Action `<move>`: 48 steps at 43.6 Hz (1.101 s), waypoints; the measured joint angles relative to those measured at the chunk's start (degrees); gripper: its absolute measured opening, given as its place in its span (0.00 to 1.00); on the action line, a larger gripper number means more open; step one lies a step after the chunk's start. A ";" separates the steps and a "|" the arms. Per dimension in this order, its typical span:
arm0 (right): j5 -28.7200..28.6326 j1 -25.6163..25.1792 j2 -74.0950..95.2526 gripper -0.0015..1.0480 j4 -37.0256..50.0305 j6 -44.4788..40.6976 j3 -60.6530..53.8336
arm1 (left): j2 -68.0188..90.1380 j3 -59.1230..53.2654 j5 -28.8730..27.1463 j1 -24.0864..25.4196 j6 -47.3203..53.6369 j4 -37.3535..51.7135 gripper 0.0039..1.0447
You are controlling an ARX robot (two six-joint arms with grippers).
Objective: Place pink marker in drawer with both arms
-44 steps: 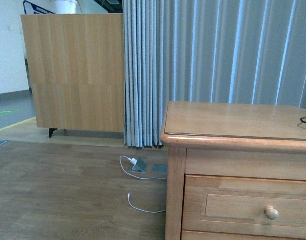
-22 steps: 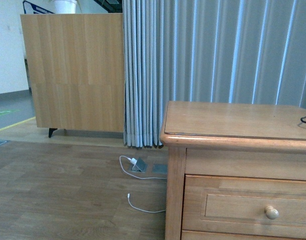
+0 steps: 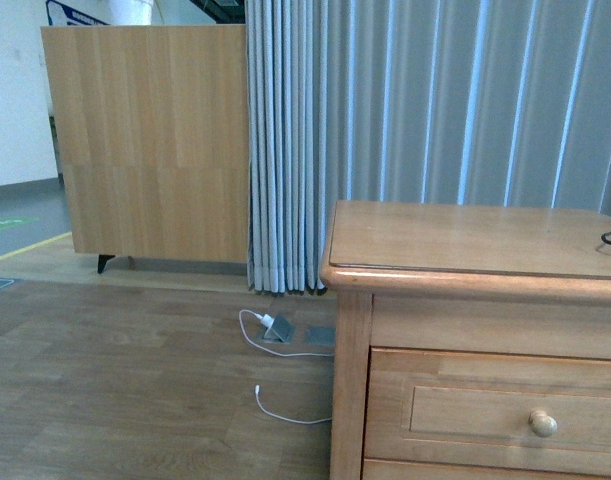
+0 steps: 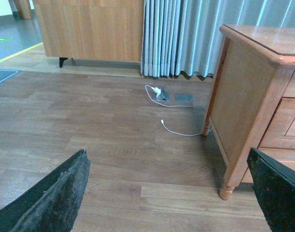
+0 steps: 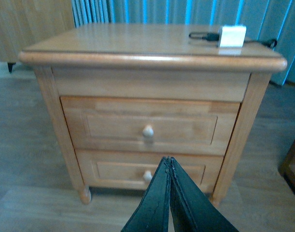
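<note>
The pink marker is out of view in every frame. The wooden cabinet (image 3: 465, 250) fills the right wrist view, with both of its drawers closed. The drawer (image 5: 113, 126) is the taller upper one with a pale round knob (image 5: 147, 131); it also shows in the front view as the drawer (image 3: 465, 410). My right gripper (image 5: 168, 159) is shut on nothing, in front of the cabinet and level with the shallower lower drawer. My left gripper (image 4: 166, 154) is open and empty, low over the floor, left of the cabinet's side (image 4: 244, 96).
A white charger block (image 5: 231, 36) with a black cable lies on the cabinet top. On the wood floor lie a white cable (image 3: 285, 405) and a floor socket (image 3: 277, 330). Behind stand grey curtains (image 3: 435, 120) and a wooden panel (image 3: 145, 140).
</note>
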 joint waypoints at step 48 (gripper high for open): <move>0.02 0.00 -3.37 0.92 -1.64 0.04 0.00 | 0.00 0.00 -0.02 -0.02 0.02 0.00 0.94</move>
